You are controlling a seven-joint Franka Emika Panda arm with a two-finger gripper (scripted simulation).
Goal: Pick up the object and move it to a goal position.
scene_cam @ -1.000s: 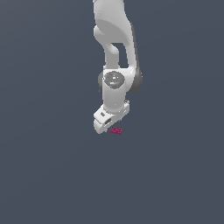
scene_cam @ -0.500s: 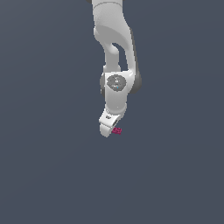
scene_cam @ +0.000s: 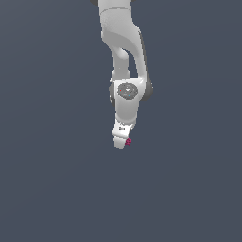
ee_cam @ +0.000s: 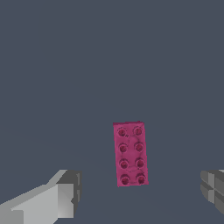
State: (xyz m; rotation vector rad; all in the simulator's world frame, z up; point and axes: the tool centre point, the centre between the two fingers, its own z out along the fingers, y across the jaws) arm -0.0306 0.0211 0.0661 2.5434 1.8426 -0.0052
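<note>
The object is a small magenta-pink brick (ee_cam: 130,154) with two rows of studs, lying flat on the dark grey floor. In the wrist view it lies between my two grey fingers (ee_cam: 59,197), which stand wide apart and clear of its long sides. My gripper (ee_cam: 136,192) is open and holds nothing. In the exterior view the white gripper (scene_cam: 121,142) points down, and the brick (scene_cam: 128,141) peeks out at its tip on the exterior view's right, mostly hidden by the hand.
A plain dark grey floor (scene_cam: 56,189) fills both views. The white arm (scene_cam: 124,52) comes down from the top of the exterior view. No other objects or goal marker show.
The wrist has turned, so the hand looks narrower in the exterior view, and the gripper has come closer over the brick. The brick has stayed in place.
</note>
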